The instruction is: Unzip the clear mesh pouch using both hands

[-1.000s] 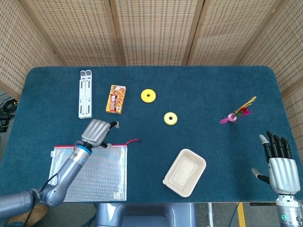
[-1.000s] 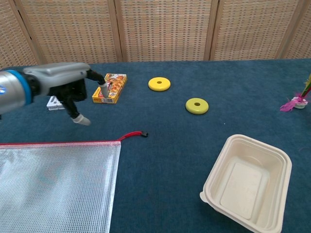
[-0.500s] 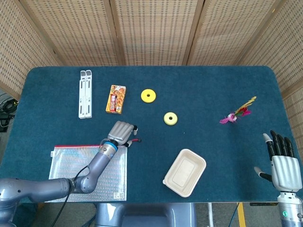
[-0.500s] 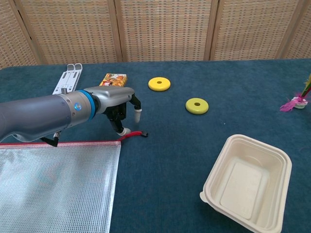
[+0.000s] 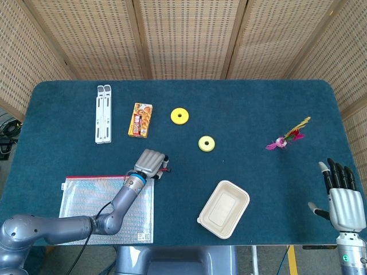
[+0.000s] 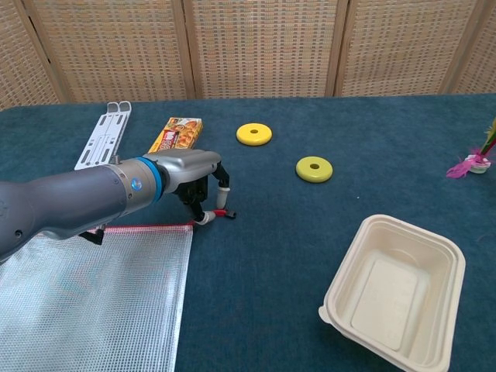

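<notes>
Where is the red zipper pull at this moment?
In the chest view the red zipper pull lies left of centre on the table, off the pouch's top right corner, at the left hand's fingers.

— Where's the pouch (image 5: 107, 208)?
— Front left corner of the surface (image 5: 241, 109). The left robot hand (image 5: 150, 164) is at its far right corner, over the zip pull (image 6: 219, 215).
— And behind that?
— A snack box (image 5: 140, 120), a rack (image 5: 103, 113) to its left, two discs (image 5: 179, 116) (image 5: 206, 143) to its right.
— The rest?
— A tray (image 5: 224, 208) front centre; a feather toy (image 5: 288, 137) far right; the right robot hand (image 5: 342, 200) at the front right edge.
</notes>
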Controlling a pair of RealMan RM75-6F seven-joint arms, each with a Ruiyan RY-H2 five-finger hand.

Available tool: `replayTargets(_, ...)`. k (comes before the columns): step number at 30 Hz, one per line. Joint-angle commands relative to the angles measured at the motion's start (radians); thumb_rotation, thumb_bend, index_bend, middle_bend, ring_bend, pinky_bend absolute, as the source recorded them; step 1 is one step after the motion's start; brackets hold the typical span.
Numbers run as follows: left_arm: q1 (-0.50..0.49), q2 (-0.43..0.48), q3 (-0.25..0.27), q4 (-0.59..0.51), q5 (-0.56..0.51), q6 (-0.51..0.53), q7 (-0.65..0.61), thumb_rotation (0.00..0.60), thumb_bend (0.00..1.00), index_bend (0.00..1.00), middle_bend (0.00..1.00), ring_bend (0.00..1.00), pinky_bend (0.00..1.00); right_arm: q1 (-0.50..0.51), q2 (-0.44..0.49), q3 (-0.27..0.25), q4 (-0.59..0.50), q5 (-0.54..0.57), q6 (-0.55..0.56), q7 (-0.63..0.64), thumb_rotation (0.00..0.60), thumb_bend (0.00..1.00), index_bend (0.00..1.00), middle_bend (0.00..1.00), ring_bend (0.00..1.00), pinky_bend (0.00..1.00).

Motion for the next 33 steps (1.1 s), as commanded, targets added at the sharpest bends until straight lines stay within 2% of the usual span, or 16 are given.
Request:
replayTargets(1, -0.004, -0.008, 0.007, 0.014, -0.001, 0.0, -0.007, 0.6, 0.39, 0.49, 0.98, 0.94, 1.0, 0.0, 0.0, 0.0, -0.001, 0.0, 0.001, 0.001, 0.6, 0.0, 0.07, 0.0, 0.0, 0.0)
replayTargets(7, -0.011, -0.024, 0.019, 0.037, -0.002, -0.007, -0.022, 0.6, 0.39, 0.49, 0.98, 0.94, 1.0, 0.001, 0.002, 0.002, 0.003, 0.007, -0.003, 0.01, 0.6, 0.0, 0.07, 0.0, 0.0, 0.0)
replayTargets(11, -0.015, -0.034, 0.023, 0.05, -0.001, -0.001, -0.025, 0.6, 0.45, 0.5, 0.98, 0.94, 1.0, 0.002, 0.003, 0.001, 0.004, 0.007, -0.003, 0.014, 0.6, 0.0, 0.07, 0.0, 0.0, 0.0)
replayTargets(16, -0.016, -0.039, 0.025, 0.056, 0.002, 0.001, -0.034, 0.6, 0.48, 0.52, 0.98, 0.94, 1.0, 0.002, 0.004, 0.002, 0.005, 0.009, -0.004, 0.017, 0.6, 0.0, 0.07, 0.0, 0.0, 0.0)
replayTargets(24, -0.01, -0.025, 0.022, 0.039, 0.015, 0.015, -0.054, 0.6, 0.54, 0.68, 0.98, 0.94, 1.0, 0.003, 0.003, -0.001, 0.005, 0.005, -0.004, 0.018, 0.6, 0.0, 0.07, 0.0, 0.0, 0.0)
replayTargets(29, 0.003, 0.023, 0.005, -0.017, 0.033, 0.033, -0.086, 0.6, 0.55, 0.77, 0.98, 0.94, 1.0, 0.005, 0.001, -0.005, 0.004, 0.003, -0.008, 0.017, 0.6, 0.0, 0.07, 0.0, 0.0, 0.0)
replayTargets(33, 0.014, 0.069, -0.014, -0.065, 0.054, 0.041, -0.124, 0.6, 0.56, 0.8, 0.98, 0.94, 1.0, 0.012, -0.002, -0.008, 0.003, 0.0, -0.022, 0.018, 0.6, 0.0, 0.07, 0.0, 0.0, 0.0)
